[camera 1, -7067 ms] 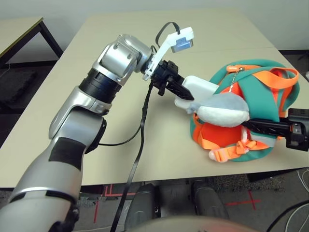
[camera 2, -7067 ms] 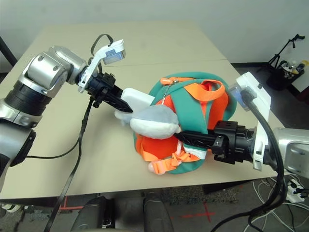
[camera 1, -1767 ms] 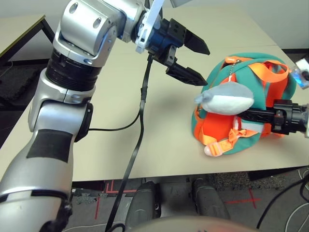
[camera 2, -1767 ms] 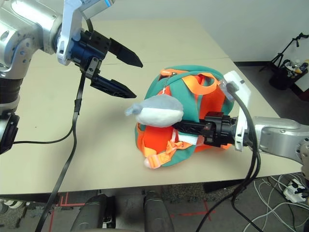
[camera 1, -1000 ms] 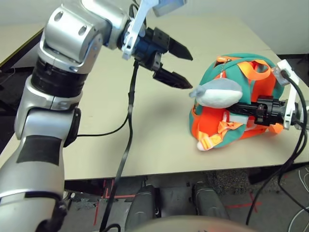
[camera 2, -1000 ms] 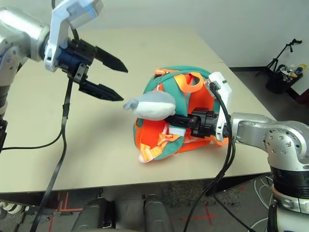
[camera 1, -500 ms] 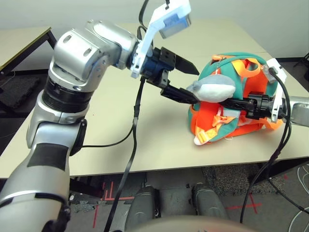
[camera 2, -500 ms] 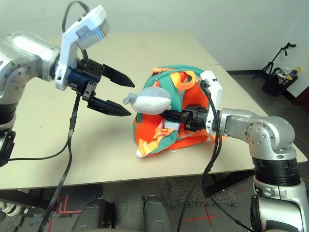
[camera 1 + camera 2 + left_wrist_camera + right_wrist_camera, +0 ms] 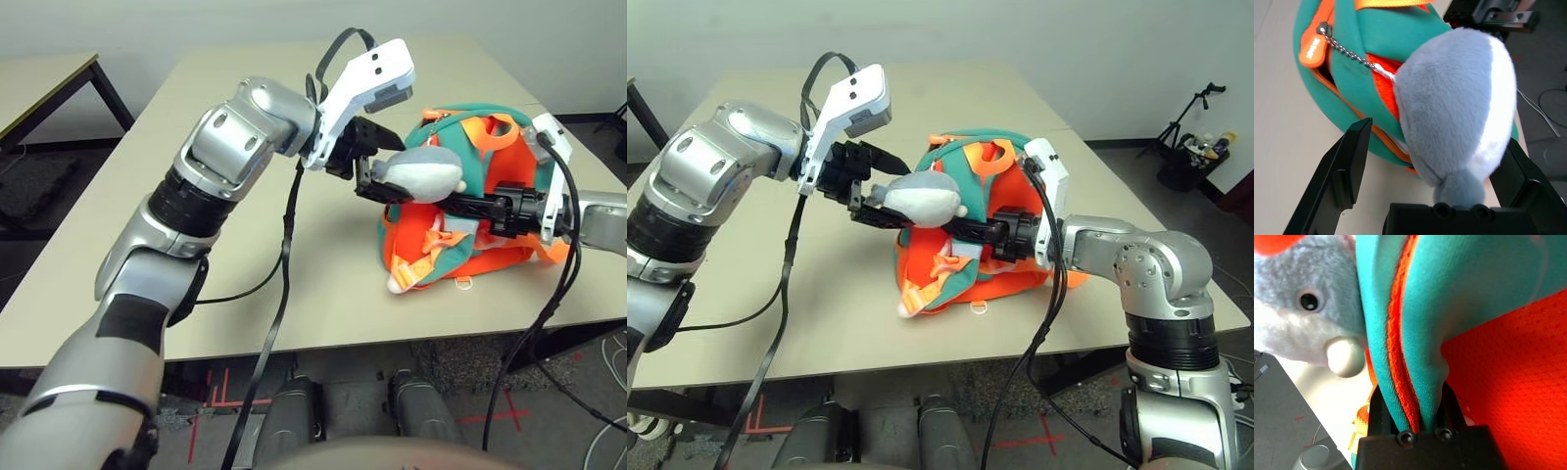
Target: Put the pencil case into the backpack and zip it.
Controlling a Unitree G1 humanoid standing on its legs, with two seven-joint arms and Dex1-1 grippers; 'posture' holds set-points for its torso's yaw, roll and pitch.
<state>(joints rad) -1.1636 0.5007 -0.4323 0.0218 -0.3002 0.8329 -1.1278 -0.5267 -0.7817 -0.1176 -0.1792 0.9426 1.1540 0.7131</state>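
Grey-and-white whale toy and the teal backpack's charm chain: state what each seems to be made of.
The grey-and-white stuffed whale toy looks like soft short-pile plush, probably synthetic: fine fuzz covers its rounded body. The silvery beaded charm chain appears to be metal with a polished finish, since its small round beads catch bright highlights; metal-coated plastic can't be ruled out.

Even, bright light falling on tabletop [image 9: 265,264]; soft shadows pooling beside backpack [image 9: 965,220]; wrist mounts [image 9: 850,103] glaring white.
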